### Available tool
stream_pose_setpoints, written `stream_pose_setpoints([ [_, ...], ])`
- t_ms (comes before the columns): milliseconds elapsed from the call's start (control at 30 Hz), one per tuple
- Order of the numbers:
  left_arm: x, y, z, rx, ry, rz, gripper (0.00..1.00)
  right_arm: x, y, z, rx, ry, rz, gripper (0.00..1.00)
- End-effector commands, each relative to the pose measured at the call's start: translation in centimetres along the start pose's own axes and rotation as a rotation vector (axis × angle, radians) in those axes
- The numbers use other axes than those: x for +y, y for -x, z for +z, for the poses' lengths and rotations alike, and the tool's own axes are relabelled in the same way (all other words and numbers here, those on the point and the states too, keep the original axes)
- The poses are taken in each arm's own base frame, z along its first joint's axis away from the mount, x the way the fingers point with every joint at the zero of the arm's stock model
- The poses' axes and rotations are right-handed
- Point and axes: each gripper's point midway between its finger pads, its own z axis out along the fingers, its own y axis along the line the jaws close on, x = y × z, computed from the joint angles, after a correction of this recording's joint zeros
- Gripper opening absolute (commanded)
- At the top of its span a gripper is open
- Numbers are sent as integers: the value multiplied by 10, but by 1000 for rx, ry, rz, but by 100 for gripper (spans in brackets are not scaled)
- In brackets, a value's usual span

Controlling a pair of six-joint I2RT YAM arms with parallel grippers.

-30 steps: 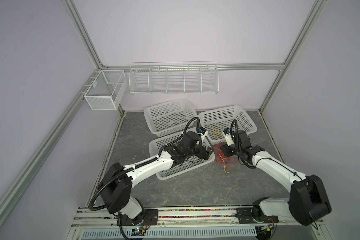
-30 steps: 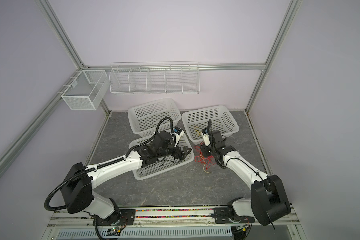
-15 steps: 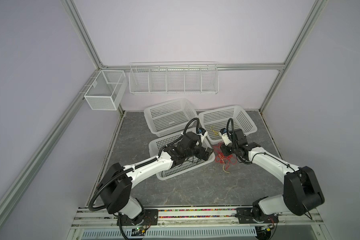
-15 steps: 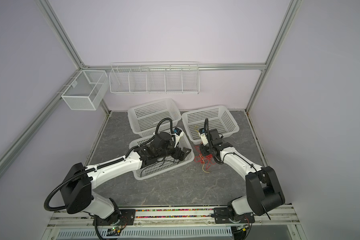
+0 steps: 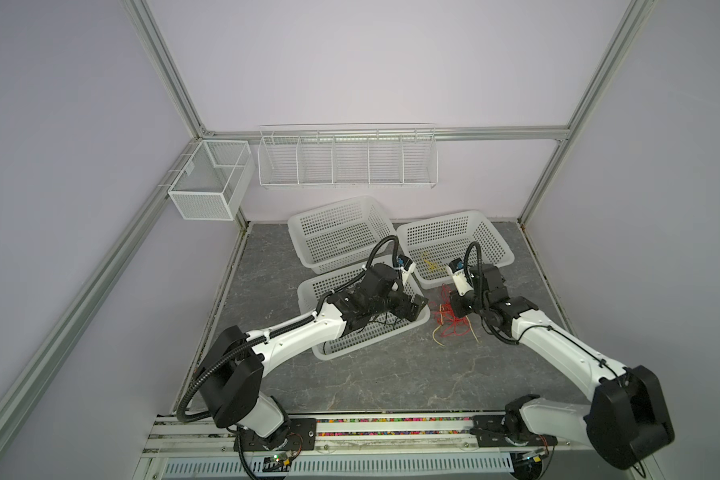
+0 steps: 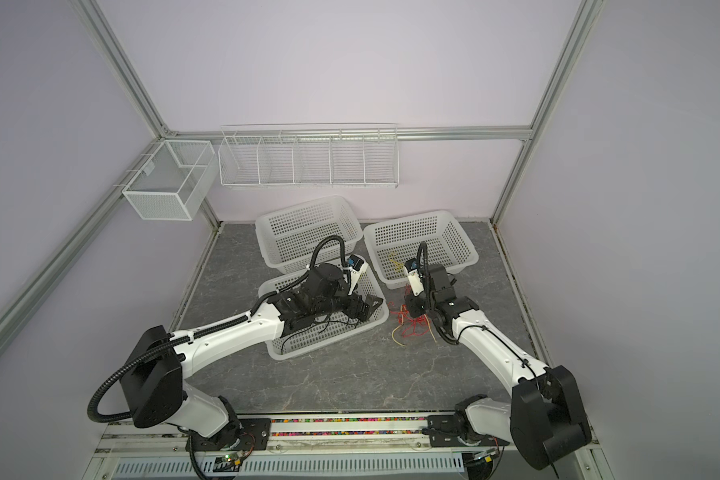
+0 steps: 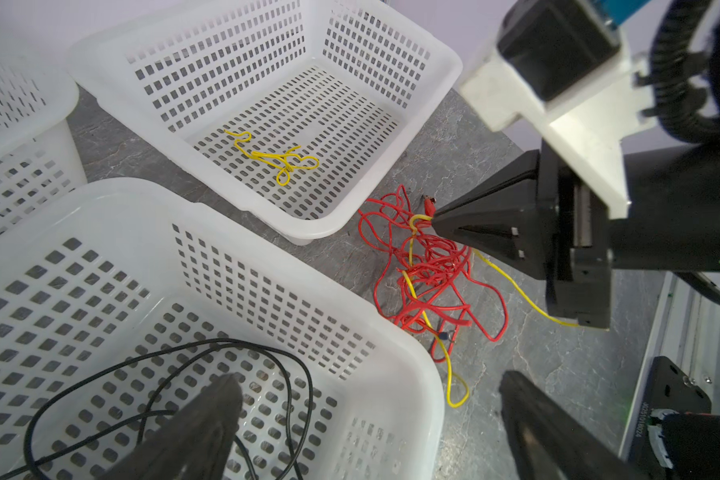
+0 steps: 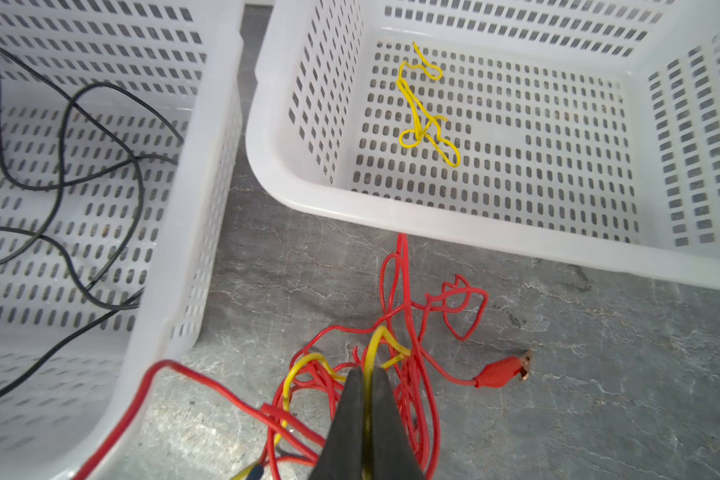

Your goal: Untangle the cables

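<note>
My right gripper (image 8: 364, 380) is pinched tight on a loop of yellow cable (image 8: 371, 349) in the red tangle (image 7: 437, 259) lying on the table (image 8: 599, 374) between 2 baskets. My left gripper (image 7: 366, 384) hangs spread wide and empty over the near basket (image 7: 100, 199) holding black cables (image 7: 233, 340). A yellow strand (image 8: 420, 124) lies in the far-right basket (image 8: 474, 232).

Red cables (image 7: 433, 257) knotted with a yellow cable (image 8: 371, 349) on the floor (image 8: 599, 374); black cables (image 8: 136, 158) inside a basket (image 8: 208, 124)
</note>
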Motion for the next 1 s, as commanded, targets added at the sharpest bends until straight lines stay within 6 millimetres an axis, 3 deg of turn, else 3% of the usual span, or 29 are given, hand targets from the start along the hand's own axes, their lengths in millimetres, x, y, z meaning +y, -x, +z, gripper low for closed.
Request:
stream_pose_setpoints([
  [0,-11,14,-4,-51,-56,15,99,8,4,-19,-50,35,11,6],
  [233,-29,30,0,-93,-139,30,99,12,27,-74,-212,57,25,6],
  [433,-44,39,16,-97,-194,36,99,16,42,-108,-318,83,54,6],
  [600,-60,47,28,-109,-225,52,99,22,51,-124,-375,122,70,6],
  [767,-79,54,39,-124,-253,101,96,32,56,-127,-386,186,87,6],
  [967,-77,51,58,-111,-224,96,93,34,68,-138,-425,207,115,6],
])
